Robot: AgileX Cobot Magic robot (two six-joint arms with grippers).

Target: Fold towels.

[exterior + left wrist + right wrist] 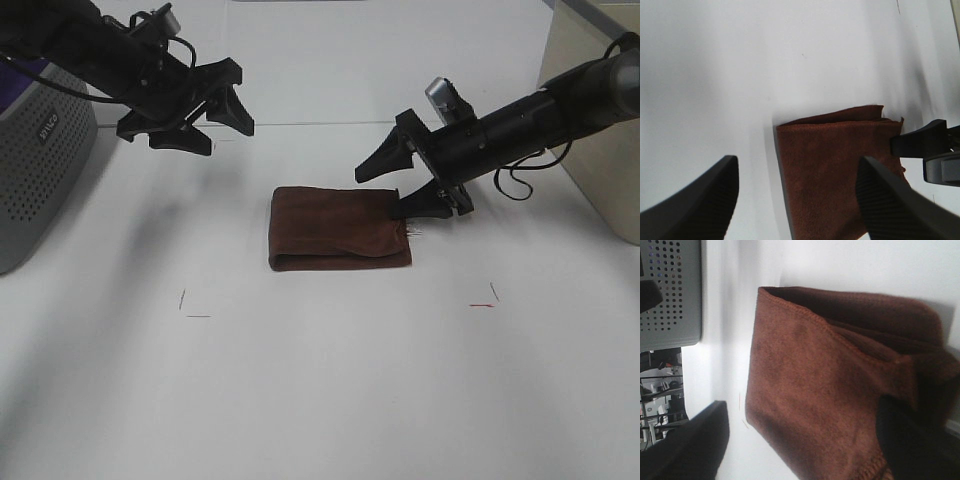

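The dark reddish-brown towel (335, 228) lies folded into a rectangle on the white table (320, 380), with a small white tag (414, 232) at its right edge. My right gripper (394, 188) is open and low at that right edge. Its lower finger (418, 206) touches the cloth there, where the top layer is a little bunched. The right wrist view shows the towel (820, 390) between the spread fingers (685, 445). My left gripper (200, 115) is open and empty, raised at the back left, apart from the towel. In its wrist view the towel (830, 170) lies below.
A grey perforated box (40, 170) stands at the left edge and also shows in the right wrist view (670, 290). A beige box (600, 130) stands at the right. Small tape marks (190, 305) (485, 298) lie in front of the towel.
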